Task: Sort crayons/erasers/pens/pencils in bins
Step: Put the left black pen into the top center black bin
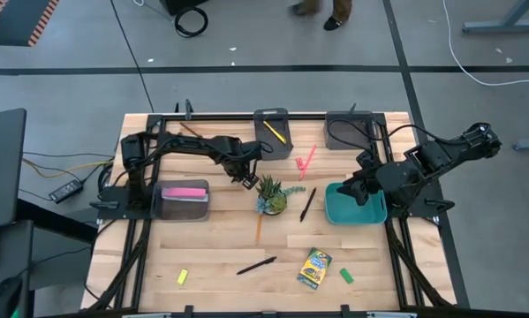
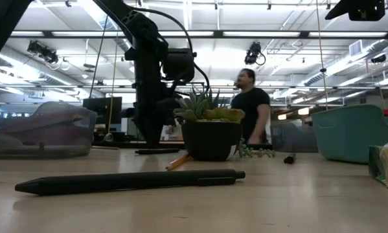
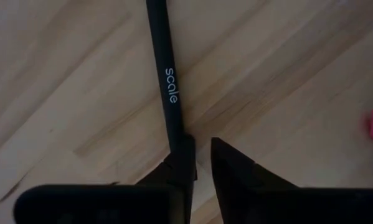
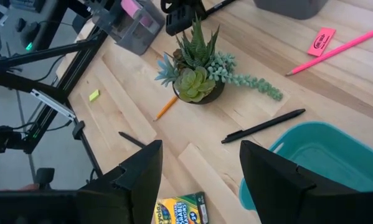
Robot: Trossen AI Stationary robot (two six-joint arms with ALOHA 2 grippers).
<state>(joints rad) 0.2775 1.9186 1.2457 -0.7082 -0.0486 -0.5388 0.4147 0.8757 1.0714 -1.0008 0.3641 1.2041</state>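
My left gripper [image 3: 200, 142] points down at the table just left of the potted plant [image 1: 271, 196], its fingers a narrow gap apart. A black pen [image 3: 167, 87] printed "scale" lies flat on the wood and runs out from under one finger. My right gripper [image 4: 202, 162] hangs open and empty above the teal bin [image 1: 370, 212]. A grey bin [image 1: 183, 205] holds a pink bar, and a far grey bin [image 1: 271, 126] holds a yellow pen. The crayon box [image 1: 314, 268] lies near the front edge. My left gripper comes from above, pointing down. One fingertip [image 3: 185, 155] covers the end of the black pen [image 3: 174, 127], which lies outside the gap between the fingers. That finger hides the spot, so I cannot tell whether it touches. The pen rests flat on the table.
Loose on the table are a black pen [image 1: 257, 265], another black pen [image 1: 307, 205], an orange pencil [image 1: 258, 228], a pink pencil [image 1: 308, 159], a pink eraser [image 1: 298, 163], a yellow eraser [image 1: 182, 276] and a green eraser [image 1: 346, 276]. A darker grey bin [image 1: 348, 128] stands far right.
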